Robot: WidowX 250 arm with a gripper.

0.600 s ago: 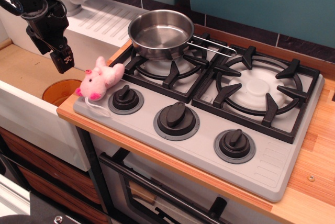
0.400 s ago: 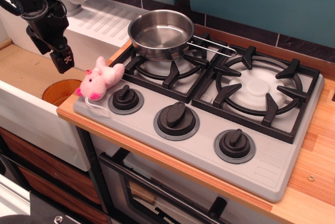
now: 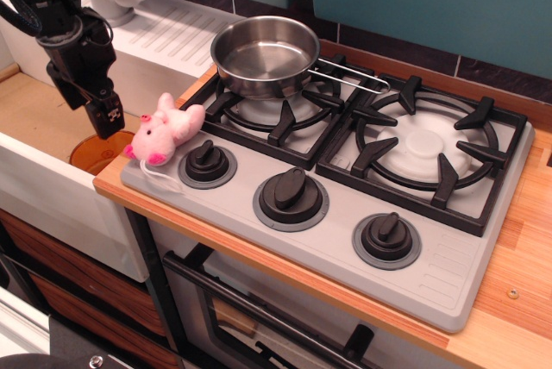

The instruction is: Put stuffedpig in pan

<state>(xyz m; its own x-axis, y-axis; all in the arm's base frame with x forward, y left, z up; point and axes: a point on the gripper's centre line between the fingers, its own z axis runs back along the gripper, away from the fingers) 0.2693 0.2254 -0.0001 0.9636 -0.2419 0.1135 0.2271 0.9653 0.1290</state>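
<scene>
stuffedpig (image 3: 166,130) lies on the grey stove panel's left corner, just beside the left knob (image 3: 207,162), string trailing toward the counter edge. gripper (image 3: 107,115) hangs over the sink, left of the pig, holding nothing; jaw opening cannot be told. risk: a sideways nudge tips the pig off the edge into the sink, or the string snags the knob. pan (image 3: 265,54) sits empty on the rear-left burner; open room above.

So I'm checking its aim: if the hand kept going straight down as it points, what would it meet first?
Probably the orange bowl in the sink, not the stuffedpig, which lies to its right; depth is unclear.
</scene>
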